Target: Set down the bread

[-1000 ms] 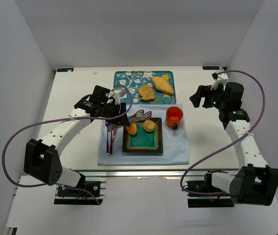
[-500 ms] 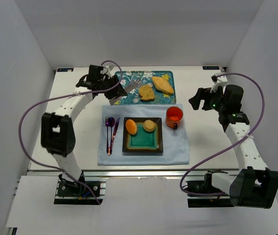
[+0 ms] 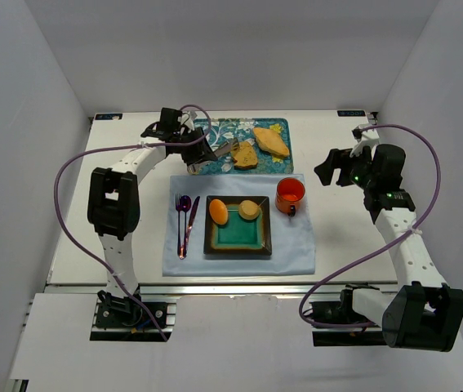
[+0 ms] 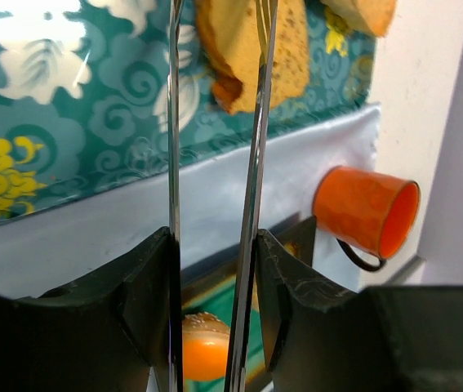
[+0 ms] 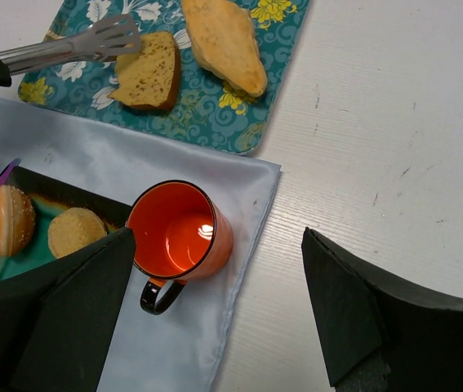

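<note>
My left gripper [image 3: 202, 153] is shut on metal tongs [image 3: 224, 148], whose two arms [image 4: 171, 122] run up between my fingers [image 4: 153, 278]. The tong tips reach the left edge of the brown-crusted toast slice [image 3: 245, 155] on the teal floral tray [image 3: 215, 131]; the toast also shows in the left wrist view [image 4: 251, 49] and the right wrist view [image 5: 149, 77]. A longer golden bread piece [image 3: 270, 141] lies beside it. The orange roll [image 3: 218, 214] and tan bun [image 3: 249, 210] sit on the dark square plate [image 3: 238, 238]. My right gripper [image 5: 217, 237] is open and empty.
An orange mug [image 3: 291, 195] stands right of the plate on the pale blue cloth [image 3: 296, 249]. A purple fork [image 3: 180, 220] and knife [image 3: 192, 216] lie left of the plate. White walls close in the table on three sides.
My left arm has swung with the tongs from the plate back to the tray, and the tong tips have closed in on the toast slice. The right arm has barely moved.
</note>
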